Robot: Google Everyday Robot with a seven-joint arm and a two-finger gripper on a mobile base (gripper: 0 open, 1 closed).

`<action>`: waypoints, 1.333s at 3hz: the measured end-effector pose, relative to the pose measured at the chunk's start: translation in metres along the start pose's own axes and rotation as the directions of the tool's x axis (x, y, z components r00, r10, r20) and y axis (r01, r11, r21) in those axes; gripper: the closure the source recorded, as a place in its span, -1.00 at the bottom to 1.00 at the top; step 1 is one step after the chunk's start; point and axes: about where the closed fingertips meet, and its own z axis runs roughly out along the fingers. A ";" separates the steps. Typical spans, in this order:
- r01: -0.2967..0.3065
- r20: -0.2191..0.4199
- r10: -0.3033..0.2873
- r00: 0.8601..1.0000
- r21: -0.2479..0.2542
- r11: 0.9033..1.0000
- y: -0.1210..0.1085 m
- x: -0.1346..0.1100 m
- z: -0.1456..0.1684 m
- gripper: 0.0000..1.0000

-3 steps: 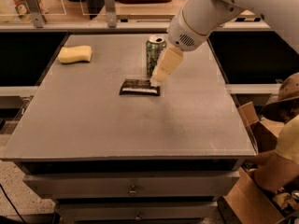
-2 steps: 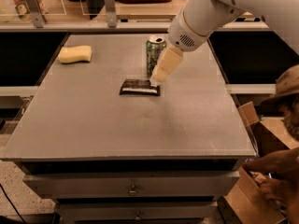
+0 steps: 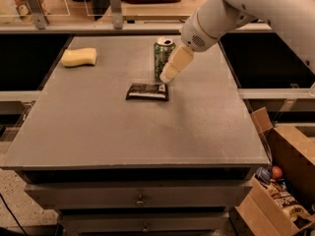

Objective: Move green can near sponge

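The green can (image 3: 161,54) stands upright on the grey table (image 3: 123,132), at the back and a little right of the middle. The pale yellow sponge (image 3: 78,57) lies at the back left, well apart from the can. My gripper (image 3: 170,73) comes down from the white arm at the upper right. It sits right against the can's right side and covers part of it. Its tip is just above the far right corner of a flat dark packet.
The flat dark packet (image 3: 147,91) lies just in front of the can. An open cardboard box (image 3: 283,181) with goods stands on the floor to the right. A shelf with posts and items runs behind the table.
The arm has moved a little, but the can and the sponge have not visibly moved. A person's arm seen at the right edge earlier is out of view now.
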 end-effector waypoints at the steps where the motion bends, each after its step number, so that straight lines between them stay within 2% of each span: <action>1: -0.005 0.021 0.005 1.000 -0.004 1.000 -0.018 0.003 0.011 -1.00; 3: -0.026 0.053 0.026 0.998 -0.004 1.000 -0.044 0.003 0.031 -1.00; 4: -0.032 0.078 0.034 0.996 -0.016 0.999 -0.050 -0.004 0.040 -0.66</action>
